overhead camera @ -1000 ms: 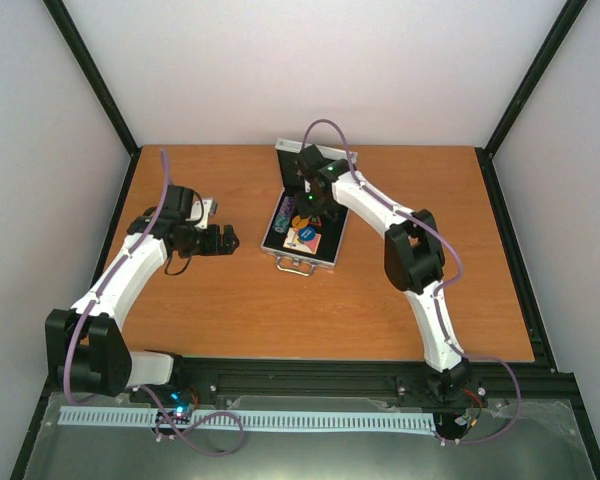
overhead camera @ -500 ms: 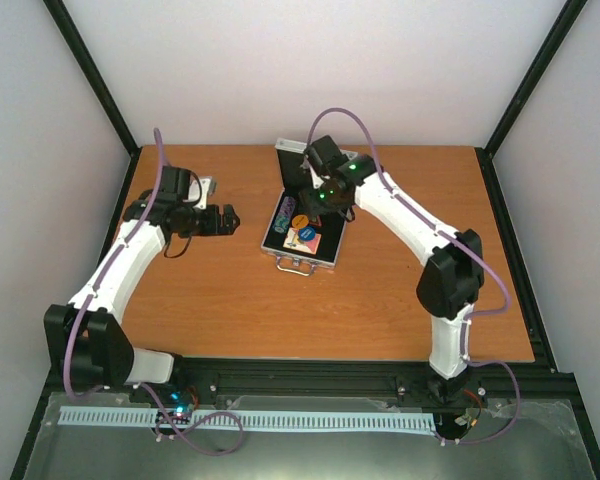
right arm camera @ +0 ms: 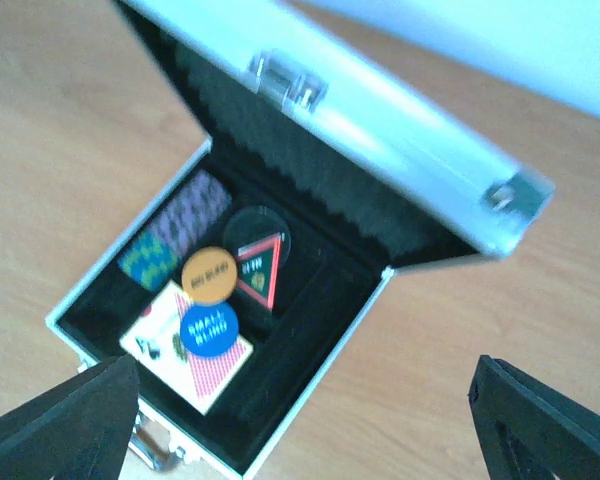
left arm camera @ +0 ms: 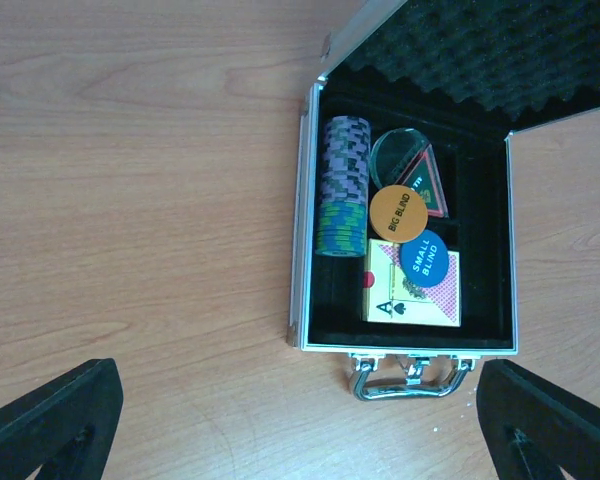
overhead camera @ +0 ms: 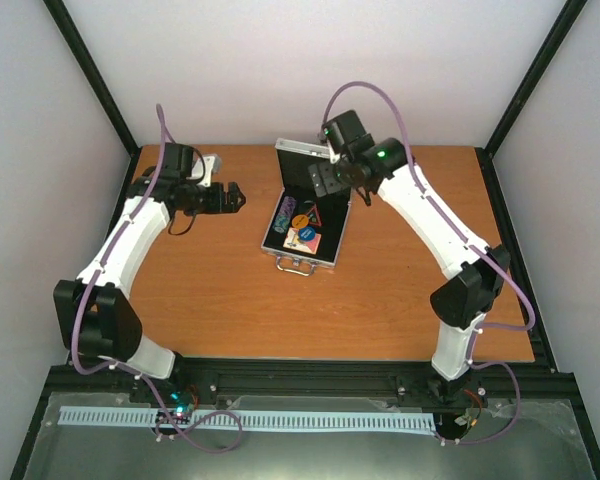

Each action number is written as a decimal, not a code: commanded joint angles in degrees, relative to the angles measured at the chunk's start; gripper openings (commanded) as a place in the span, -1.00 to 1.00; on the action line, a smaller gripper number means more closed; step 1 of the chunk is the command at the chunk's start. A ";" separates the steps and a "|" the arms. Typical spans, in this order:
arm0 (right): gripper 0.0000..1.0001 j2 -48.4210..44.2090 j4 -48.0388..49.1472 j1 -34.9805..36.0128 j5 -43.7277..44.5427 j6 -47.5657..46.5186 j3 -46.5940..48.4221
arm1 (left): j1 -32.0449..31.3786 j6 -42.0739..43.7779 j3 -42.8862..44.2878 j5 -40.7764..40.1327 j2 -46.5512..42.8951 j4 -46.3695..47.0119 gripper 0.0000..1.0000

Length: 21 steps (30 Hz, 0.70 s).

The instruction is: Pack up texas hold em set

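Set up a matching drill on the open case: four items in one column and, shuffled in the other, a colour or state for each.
Column one:
1. Big Blind button
2. Small Blind button
3. triangular button
4. case lid

Column two:
A. blue
B. raised open, foam-lined
C. orange
D. red-bordered

Pairs: 1-C, 2-A, 3-D, 4-B

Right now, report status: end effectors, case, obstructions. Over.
Left end effector open, right end effector open, both empty. Case open, chips, buttons, cards inside. No obstruction.
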 commanded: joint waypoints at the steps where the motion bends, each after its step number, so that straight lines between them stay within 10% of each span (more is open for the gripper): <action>1: 0.84 1.03 0.17 -3.15 -2.67 1.74 7.54 | 0.30 1.84 3.98 1.90 1.47 -1.32 1.00; 13: 0.27 16.52 -3.21 -14.33 -25.06 9.62 24.53 | 0.28 1.42 3.11 3.18 1.75 -0.09 1.00; 21: 0.31 14.58 1.19 -15.69 -23.87 9.99 20.07 | 0.28 1.55 4.20 2.96 2.62 -0.55 1.00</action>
